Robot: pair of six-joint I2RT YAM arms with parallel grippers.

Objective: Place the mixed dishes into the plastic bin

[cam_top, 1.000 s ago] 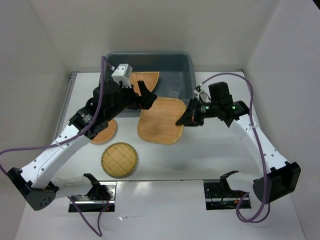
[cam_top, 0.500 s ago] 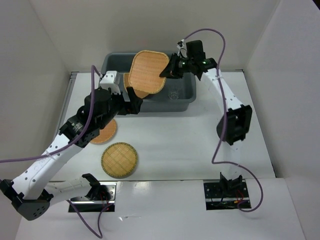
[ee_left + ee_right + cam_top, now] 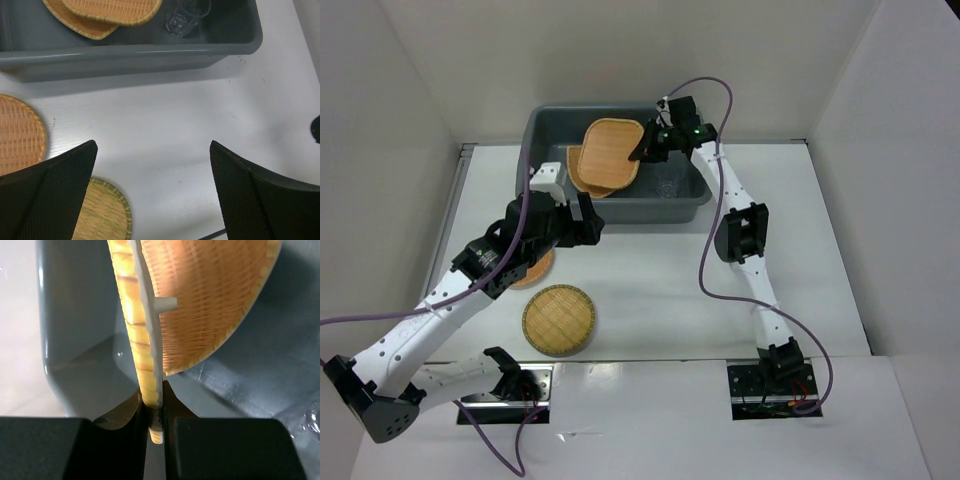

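Observation:
The plastic bin stands at the back of the table. My right gripper is shut on the rim of the rounded square wicker tray and holds it tilted inside the bin, above the fan-shaped tray. The right wrist view has this tray edge-on between the jaws of the right gripper. A clear glass cup sits in the bin's right part. One round tray lies on the table. Another round tray is half hidden under my left arm. My left gripper hangs open and empty over the table before the bin.
White walls close in the table on three sides. The left wrist view takes in the bin's front wall, the cup and both round trays. My right arm's purple cable hangs over the table's right half.
My right arm has carried the rounded square tray from the table up over the bin and down into it. My left gripper has drawn back from the bin toward the near side.

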